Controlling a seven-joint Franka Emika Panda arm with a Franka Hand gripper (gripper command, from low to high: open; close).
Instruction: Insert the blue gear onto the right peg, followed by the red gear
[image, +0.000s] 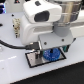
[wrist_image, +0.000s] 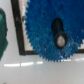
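Note:
The blue gear (wrist_image: 42, 27) fills most of the wrist view, lying flat over the black-bordered pale plate (wrist_image: 19, 35). Through its centre hole (wrist_image: 58, 25) shows the pale tip of the right peg (wrist_image: 61, 40), off-centre against the hole's rim. In the exterior view the blue gear (image: 50, 54) sits low over the plate (image: 35, 61), directly under my gripper (image: 50, 50). One green finger shows at the left edge of the wrist view, beside the plate and not on the gear. The red gear is out of view.
One of my dark green finger pads hangs just beyond the plate's edge. A black cable (image: 10, 44) runs over the white table on the exterior view's left. A white box (image: 17, 27) stands behind it.

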